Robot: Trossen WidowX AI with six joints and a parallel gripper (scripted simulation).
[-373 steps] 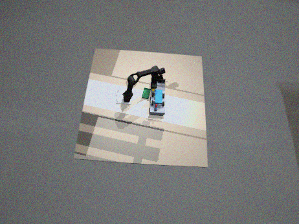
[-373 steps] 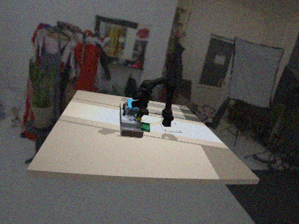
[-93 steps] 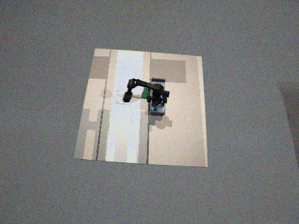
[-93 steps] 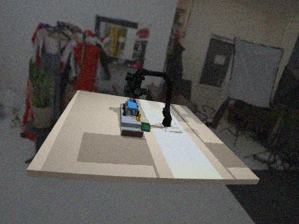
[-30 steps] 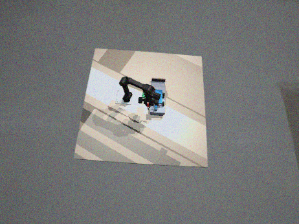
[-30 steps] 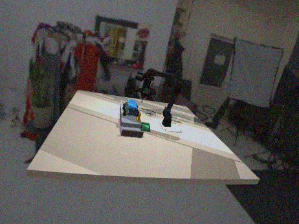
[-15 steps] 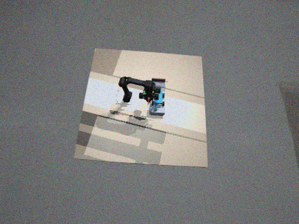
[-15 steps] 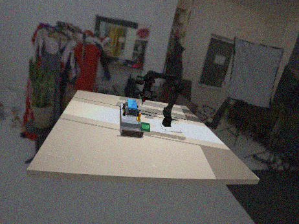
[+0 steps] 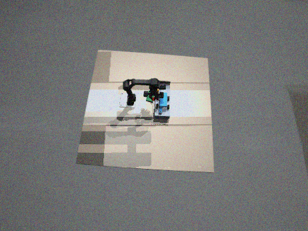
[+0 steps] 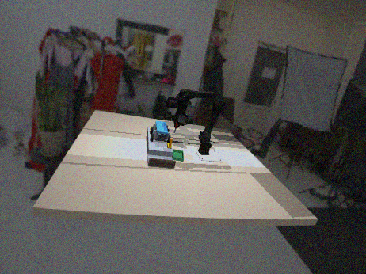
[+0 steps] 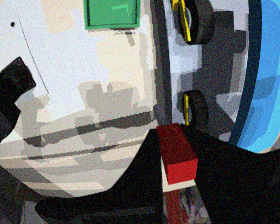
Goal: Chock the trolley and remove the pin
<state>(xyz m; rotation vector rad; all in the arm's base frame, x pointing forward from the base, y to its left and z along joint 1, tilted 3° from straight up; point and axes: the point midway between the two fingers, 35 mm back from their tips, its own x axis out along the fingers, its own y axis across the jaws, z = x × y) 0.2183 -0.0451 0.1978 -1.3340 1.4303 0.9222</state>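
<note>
The top view looks down from high over the bench (image 9: 180, 144) (image 10: 174, 195), far enough off that it sits mid-picture with grey floor around. The exterior view looks across from well back beyond the near edge, slightly tilted, the blue trolley (image 9: 163, 99) (image 10: 162, 127) (image 11: 267, 85) just left of centre. The wrist view peers close past the jaws, sharing trolley and green tray (image 9: 149, 99) (image 10: 178, 155) (image 11: 112, 14), at twelve, with both others.
</note>
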